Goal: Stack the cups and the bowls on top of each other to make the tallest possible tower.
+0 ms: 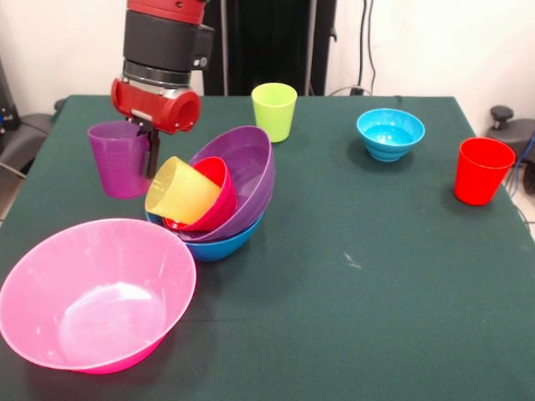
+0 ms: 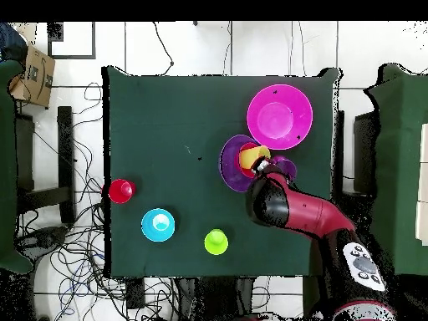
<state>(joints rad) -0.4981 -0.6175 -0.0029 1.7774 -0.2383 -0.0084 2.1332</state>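
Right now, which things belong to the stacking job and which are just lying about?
Job: purple cup in tool, yellow cup, red bowl, purple bowl, blue bowl, pink bowl, lime cup, light blue bowl, red cup.
Lying about: cardboard box, floor cables.

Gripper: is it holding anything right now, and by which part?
The gripper holds the purple cup by its rim wall on the tower side, lifted off the table.
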